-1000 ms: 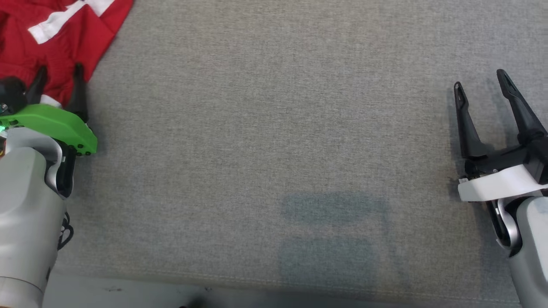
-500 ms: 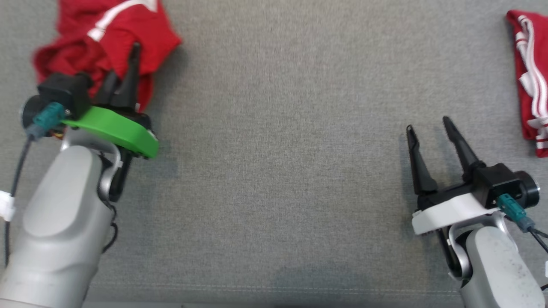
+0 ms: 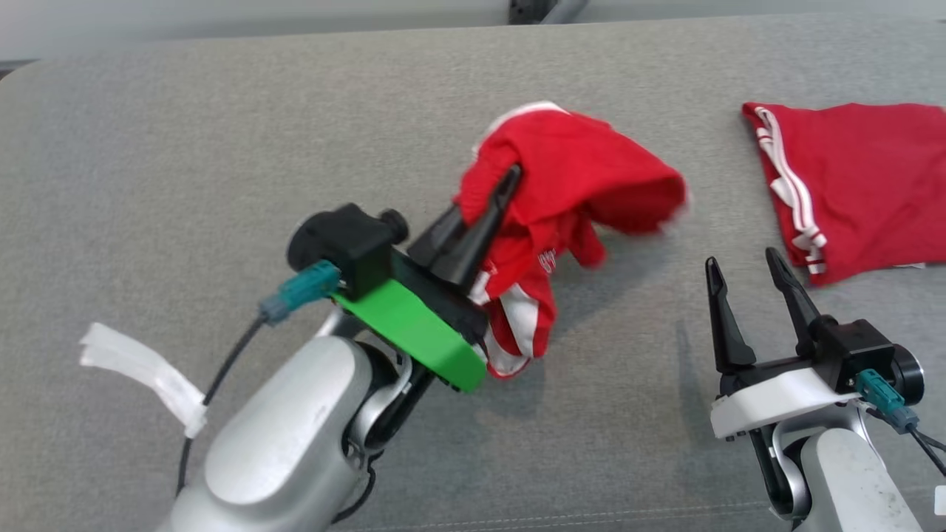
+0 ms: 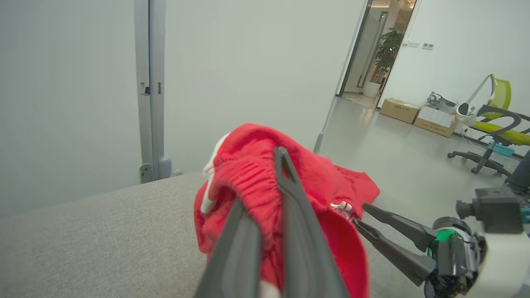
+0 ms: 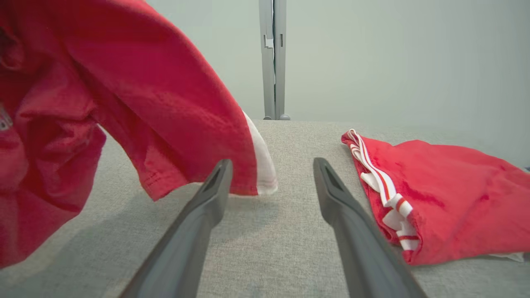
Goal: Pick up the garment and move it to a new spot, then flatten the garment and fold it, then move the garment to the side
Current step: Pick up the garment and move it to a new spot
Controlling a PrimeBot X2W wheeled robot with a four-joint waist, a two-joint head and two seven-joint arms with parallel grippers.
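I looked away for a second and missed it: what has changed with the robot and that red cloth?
The left end effector shut on the red garment, lifted it off the grey surface and swung it rightward toward the middle. The right end effector stayed open and empty; the second red garment stayed lying flat.

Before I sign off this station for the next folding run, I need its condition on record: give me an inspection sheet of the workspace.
Surface: grey fabric surface, nothing spilled.
Job's things: red garment bunched, hanging from the left gripper.
Clutter: second red garment lying at the right.
Grippers: left gripper shut on the red garment; right gripper open, empty.
Cables: teal-plugged cable at each wrist; white strip by the left one.
Surroundings: pale wall, office chair, cardboard boxes, potted plant.
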